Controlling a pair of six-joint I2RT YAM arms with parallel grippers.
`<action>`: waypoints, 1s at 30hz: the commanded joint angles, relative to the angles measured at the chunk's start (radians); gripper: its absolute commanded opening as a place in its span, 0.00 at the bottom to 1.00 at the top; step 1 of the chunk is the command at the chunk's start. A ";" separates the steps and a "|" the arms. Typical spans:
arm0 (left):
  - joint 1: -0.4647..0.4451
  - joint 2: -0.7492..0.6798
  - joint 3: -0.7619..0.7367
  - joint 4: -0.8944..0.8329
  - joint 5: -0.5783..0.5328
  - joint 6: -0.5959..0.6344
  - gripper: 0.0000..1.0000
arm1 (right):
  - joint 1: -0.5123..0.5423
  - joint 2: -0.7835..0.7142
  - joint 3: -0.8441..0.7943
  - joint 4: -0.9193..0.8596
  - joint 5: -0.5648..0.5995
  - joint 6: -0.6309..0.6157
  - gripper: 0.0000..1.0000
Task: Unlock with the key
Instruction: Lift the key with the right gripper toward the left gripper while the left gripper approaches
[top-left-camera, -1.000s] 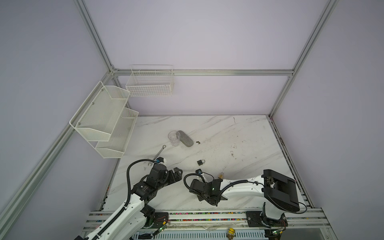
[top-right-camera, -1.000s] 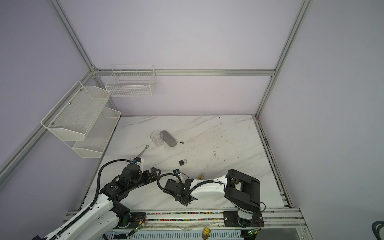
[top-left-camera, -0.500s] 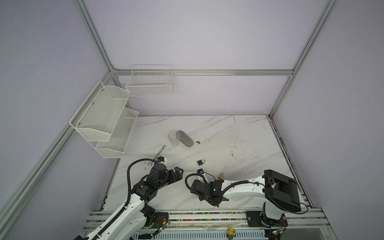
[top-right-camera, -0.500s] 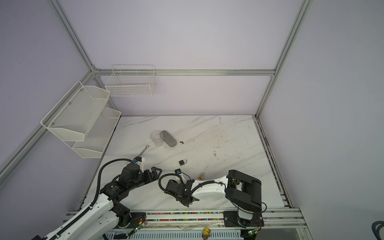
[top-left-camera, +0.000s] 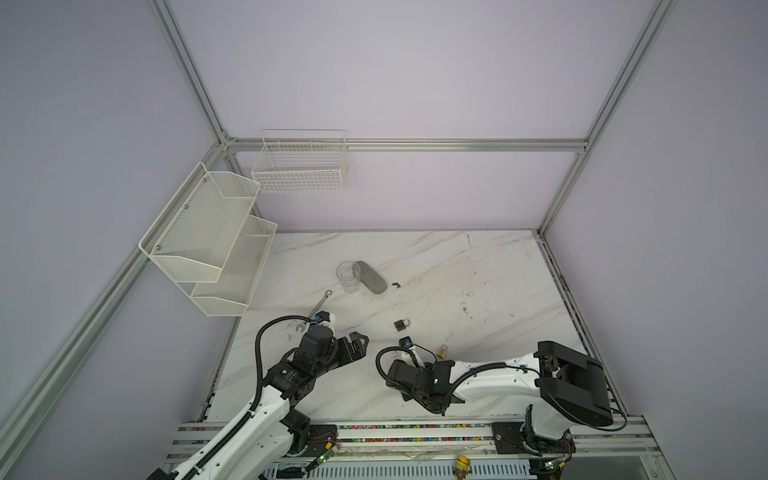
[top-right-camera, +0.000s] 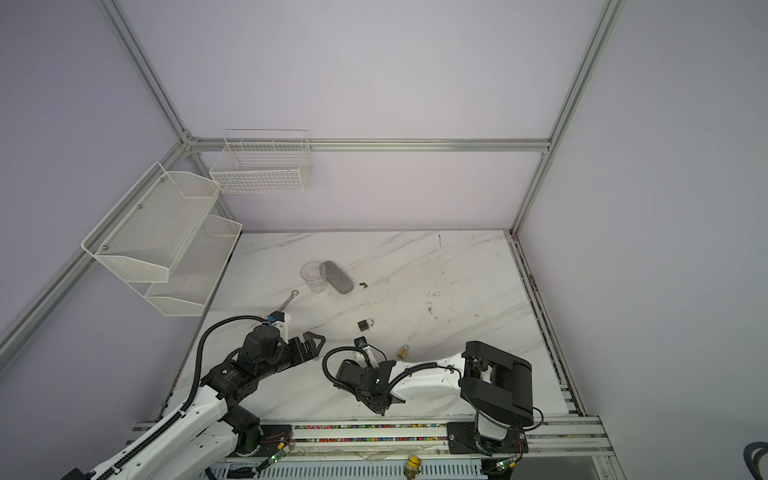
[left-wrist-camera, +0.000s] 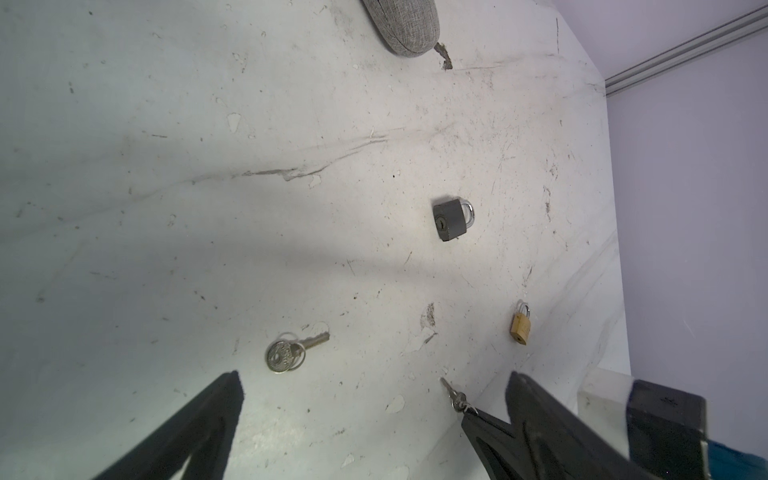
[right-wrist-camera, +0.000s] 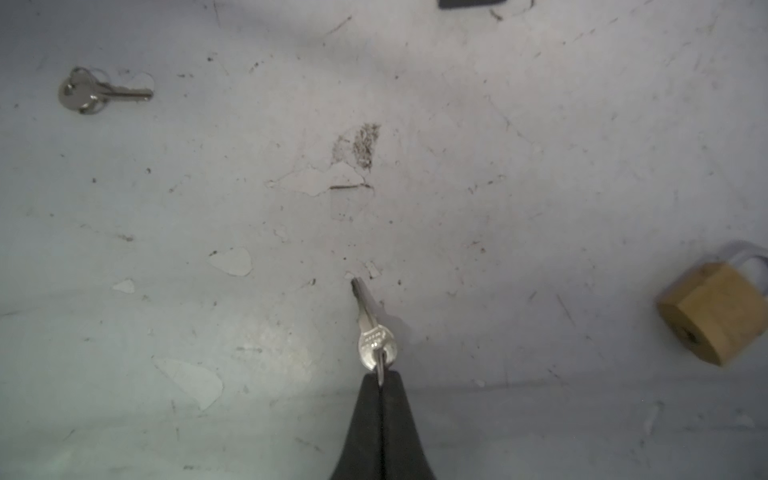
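**Pinching the small key by its very end: a thin hold, and two locks to choose from**

The small key (right-wrist-camera: 371, 332) lies low over the marble table (top-left-camera: 478, 266), blade pointing away from the right gripper (right-wrist-camera: 380, 382). Its fingers are pressed fully together on the outermost edge of the key's head, perhaps only on a little ring there. I cannot tell whether the blade tip touches the table.

The brass padlock (right-wrist-camera: 715, 311) lies near it to one side, on its flat face with the keyhole end toward the camera. A second key (right-wrist-camera: 95, 91), on a ring, lies well apart on the other side. The dark padlock (left-wrist-camera: 451, 218) sits farther up the table. The left gripper (left-wrist-camera: 374, 382) hangs above this area with its fingers spread wide, holding nothing.

Likely trouble from here:
- With so little metal in the pinch, the key could swivel or drop once its tip meets any resistance.
- Both padlocks lie loose. Pushing a key in would probably slide the lock away unless the free left gripper braces it.
- Two keys and two locks are out, and nothing visible shows which key fits which lock.

A clear cup (top-left-camera: 348, 276), a grey case (top-left-camera: 372, 282) and a wrench (top-left-camera: 318, 309) lie farther off, out of the way.
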 joint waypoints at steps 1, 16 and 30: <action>-0.006 0.001 0.109 0.051 0.037 -0.044 1.00 | -0.005 -0.058 -0.022 0.027 0.051 -0.014 0.00; -0.007 0.010 0.156 0.229 0.105 -0.268 1.00 | -0.114 -0.250 -0.049 0.233 -0.031 -0.135 0.00; -0.060 0.144 0.230 0.458 0.172 -0.493 1.00 | -0.226 -0.249 0.052 0.447 -0.152 -0.240 0.00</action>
